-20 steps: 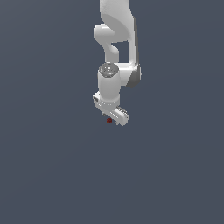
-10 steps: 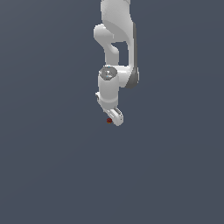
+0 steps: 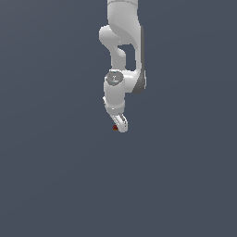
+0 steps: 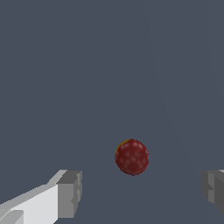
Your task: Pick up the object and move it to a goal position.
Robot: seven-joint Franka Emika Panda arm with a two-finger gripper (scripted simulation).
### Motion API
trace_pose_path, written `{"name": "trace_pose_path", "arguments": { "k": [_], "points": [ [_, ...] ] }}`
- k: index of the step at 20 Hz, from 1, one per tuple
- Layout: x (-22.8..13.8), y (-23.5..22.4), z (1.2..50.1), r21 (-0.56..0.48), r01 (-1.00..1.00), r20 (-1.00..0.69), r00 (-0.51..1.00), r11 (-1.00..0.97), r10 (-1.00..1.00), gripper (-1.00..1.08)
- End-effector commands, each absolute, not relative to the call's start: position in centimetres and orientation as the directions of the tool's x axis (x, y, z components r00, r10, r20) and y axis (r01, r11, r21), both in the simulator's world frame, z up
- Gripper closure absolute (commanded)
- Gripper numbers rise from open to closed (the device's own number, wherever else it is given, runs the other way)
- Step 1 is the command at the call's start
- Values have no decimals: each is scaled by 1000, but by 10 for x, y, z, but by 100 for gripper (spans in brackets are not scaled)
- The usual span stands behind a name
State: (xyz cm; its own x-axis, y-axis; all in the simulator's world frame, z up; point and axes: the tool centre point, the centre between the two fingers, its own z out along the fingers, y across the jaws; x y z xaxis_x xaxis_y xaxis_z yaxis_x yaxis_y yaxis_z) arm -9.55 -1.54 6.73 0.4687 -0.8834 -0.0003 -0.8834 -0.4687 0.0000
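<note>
One red object point(image 4: 131, 157), gripper point(image 4: 140, 192) spread wide, apart

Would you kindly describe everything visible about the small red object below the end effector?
The object is a small, roundish dark red ball with pale speckles and an orange sliver on one edge, somewhat like a strawberry. It rests on the plain grey surface, with nothing touching it. In the wrist view it sits between the two grey finger pads of the end effector, which stand wide apart and clear of it. In the exterior view it is only a tiny red speck beside the white fingers.
</note>
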Motion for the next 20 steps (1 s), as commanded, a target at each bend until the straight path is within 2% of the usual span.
{"name": "trace_pose_path", "arguments": {
  "k": [1, 20],
  "points": [
    [-96, -15, 67, 0, -883, 0, 469, -469, -883, -92],
    [-97, -15, 17, 0, -886, 0, 464, -464, -886, -92]
  ]
}}
